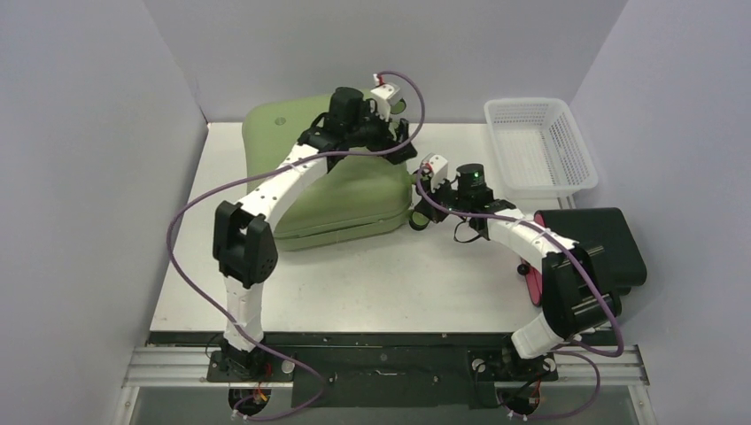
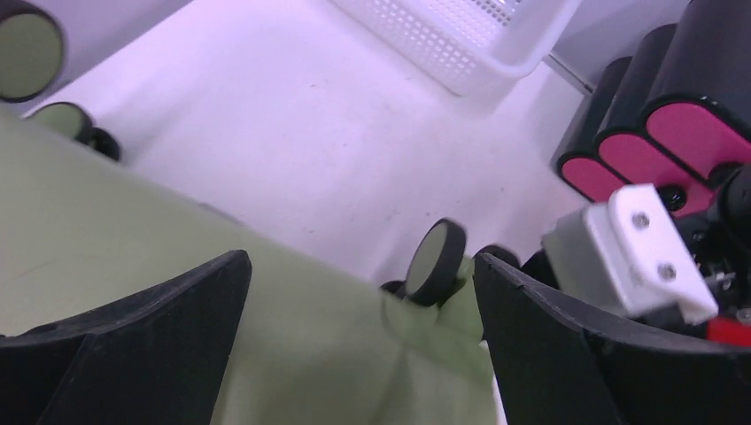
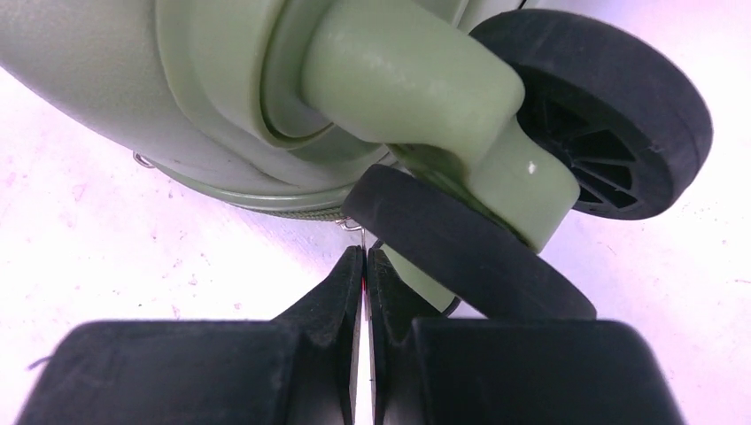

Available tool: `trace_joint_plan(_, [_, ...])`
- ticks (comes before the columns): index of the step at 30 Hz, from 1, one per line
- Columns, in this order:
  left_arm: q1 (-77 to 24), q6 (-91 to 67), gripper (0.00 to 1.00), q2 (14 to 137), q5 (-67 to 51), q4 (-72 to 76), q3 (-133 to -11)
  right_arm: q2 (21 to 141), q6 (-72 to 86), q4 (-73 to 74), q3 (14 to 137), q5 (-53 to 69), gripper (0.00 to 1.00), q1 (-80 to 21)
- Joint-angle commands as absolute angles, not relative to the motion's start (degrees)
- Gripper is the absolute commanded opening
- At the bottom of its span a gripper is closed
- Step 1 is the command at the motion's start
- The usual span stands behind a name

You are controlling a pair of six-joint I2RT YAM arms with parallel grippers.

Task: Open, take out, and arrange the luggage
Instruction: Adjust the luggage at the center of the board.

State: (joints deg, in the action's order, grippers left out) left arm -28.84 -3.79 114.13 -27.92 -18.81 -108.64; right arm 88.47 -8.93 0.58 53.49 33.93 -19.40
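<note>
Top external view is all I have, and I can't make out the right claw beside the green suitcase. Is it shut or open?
Observer: Shut. In the right wrist view the right claw has its fingers pressed together.
Operator: What's at its tip?
Observer: A small metal tab at the suitcase seam, beside a wheel; I can't tell if it's pinched.
Operator: And the left claw?
Observer: Open wide over the suitcase shell, holding nothing.
</note>
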Motion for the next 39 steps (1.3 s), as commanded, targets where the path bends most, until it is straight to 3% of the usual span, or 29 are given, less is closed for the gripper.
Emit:
trace_joint_plan(1, [-33.18,-14.65,0.96,121.97,-22.71,-26.03,-113.47,84.35,-11.70,-0.95,51.87,32.79,0.00,-17.19])
trace_joint_plan(7, [-34.17,-20.94,0.97,128.79,-19.44,-26.07,-117.75,82.40,-11.73,-1.34,50.21,35.56,0.00,-16.29])
trace_joint_plan(11, [-33.77,-26.81,0.99,133.22,-26.33,-25.05,-118.17,81.12,-12.61,-3.73,48.41,36.03,0.00,-14.97])
trace_joint_plan(20, [-33.76,-31.62,0.88,137.55,-36.26,-23.48,-113.95,82.59,-34.09,-1.78,48.44,32.80,0.00,-13.71])
trace_joint_plan(27, [-33.61,-32.04,0.80,136.29,-39.29,-20.94,-108.42,81.21,-48.58,4.60,49.38,47.24,0.00,-9.51])
trace_joint_plan(32, [-33.05,-25.99,0.76,133.88,-40.14,-26.03,-106.06,78.78,-40.34,-0.49,46.53,56.15,0.09,-7.45])
trace_joint_plan(36, [-31.86,-21.13,0.74,131.88,-42.09,-30.25,-103.96,79.04,-24.57,-12.07,42.62,63.64,0.25,-6.43])
trace_joint_plan(39, [-30.37,-18.05,0.73,130.10,-43.82,-32.26,-102.38,80.14,-10.77,-24.10,40.45,65.60,0.29,-6.45])
